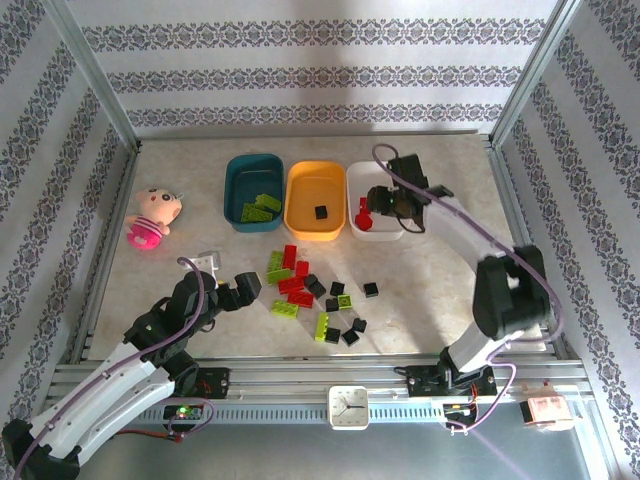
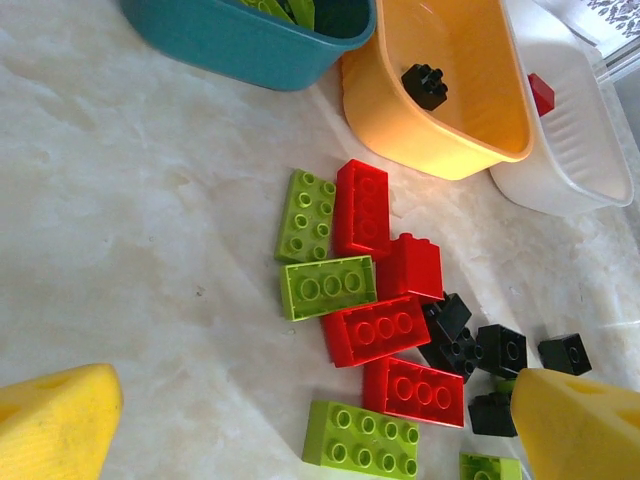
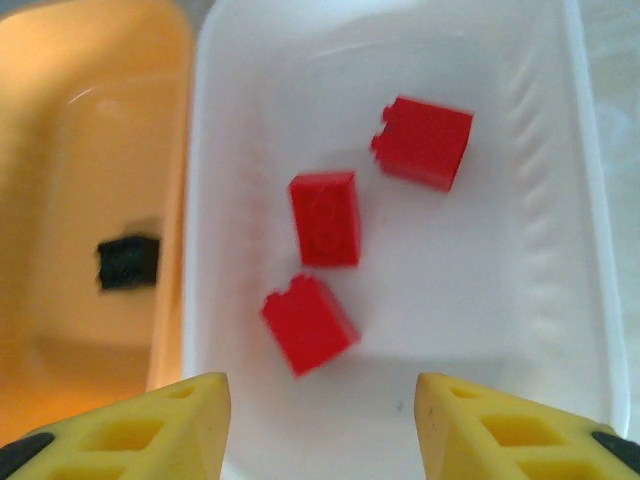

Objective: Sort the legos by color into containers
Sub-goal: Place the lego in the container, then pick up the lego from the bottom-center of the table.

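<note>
Loose legos [image 1: 300, 285] in red, lime green and black lie scattered on the table in front of the tubs. My left gripper [image 1: 250, 287] hovers open just left of the pile; in the left wrist view its jaws [image 2: 315, 430] stand wide over a lime brick [image 2: 362, 438] and red bricks [image 2: 375, 330]. The teal tub [image 1: 235, 190] holds lime bricks [image 1: 260, 207]. One black brick [image 1: 320, 212] lies in the orange tub [image 1: 300, 200]. My right gripper [image 3: 322, 420] hangs open and empty above the white tub [image 3: 500, 300], which holds three red bricks [image 3: 324, 217]; the nearest [image 3: 308, 322] is blurred.
A pink plush doll [image 1: 152, 217] lies at the left, and a small white bracket [image 1: 205, 262] stands near my left arm. Metal frame posts and patterned walls close in the table. A small clock [image 1: 349, 406] sits on the front rail.
</note>
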`<state>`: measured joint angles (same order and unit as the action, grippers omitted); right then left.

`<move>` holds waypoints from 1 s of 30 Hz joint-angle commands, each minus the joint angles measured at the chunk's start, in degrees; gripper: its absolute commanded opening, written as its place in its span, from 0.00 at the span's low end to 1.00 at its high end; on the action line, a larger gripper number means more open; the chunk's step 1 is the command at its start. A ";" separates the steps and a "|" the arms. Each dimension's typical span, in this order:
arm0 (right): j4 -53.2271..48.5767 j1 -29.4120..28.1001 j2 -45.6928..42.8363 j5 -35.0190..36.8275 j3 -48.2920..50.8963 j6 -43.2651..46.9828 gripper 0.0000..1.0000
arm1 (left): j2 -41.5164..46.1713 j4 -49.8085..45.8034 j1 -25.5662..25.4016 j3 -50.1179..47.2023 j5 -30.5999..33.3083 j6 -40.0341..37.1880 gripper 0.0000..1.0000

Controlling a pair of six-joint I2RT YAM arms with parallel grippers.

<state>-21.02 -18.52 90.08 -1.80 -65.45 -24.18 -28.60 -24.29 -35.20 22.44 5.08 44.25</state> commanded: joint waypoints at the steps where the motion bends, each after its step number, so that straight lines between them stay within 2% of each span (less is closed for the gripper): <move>1: 1.13 -4.37 -5.78 1.15 8.90 -1.82 0.54 | 0.72 -2.16 -0.22 -1.29 1.36 1.19 1.00; 5: 4.49 -9.07 -12.71 2.63 21.27 -5.47 0.59 | 0.87 -1.83 -0.29 -1.95 1.34 1.59 1.00; 8: 5.20 -12.12 -14.73 4.14 26.29 -6.69 0.60 | 1.00 -1.66 -0.22 -2.32 1.55 1.65 1.00; 17: 7.05 -17.52 -8.59 5.90 29.16 -7.10 0.61 | 1.08 -0.55 -0.29 -3.61 1.33 2.52 1.00; 19: 7.41 -18.34 -7.23 6.06 28.98 -7.07 0.57 | 1.09 -0.72 -0.22 -3.67 1.25 2.57 1.00; 25: 7.40 -19.78 -6.23 6.23 28.62 -6.86 0.37 | 1.18 -1.48 -0.23 -3.51 1.54 2.27 1.00; 30: 5.84 -21.12 -11.83 4.96 26.80 -6.24 0.26 | 1.26 -1.85 -0.22 -3.59 1.77 1.90 1.00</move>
<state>-14.79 -38.44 82.04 4.19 -36.91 -30.87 -28.01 -24.91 -35.20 19.33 5.48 45.74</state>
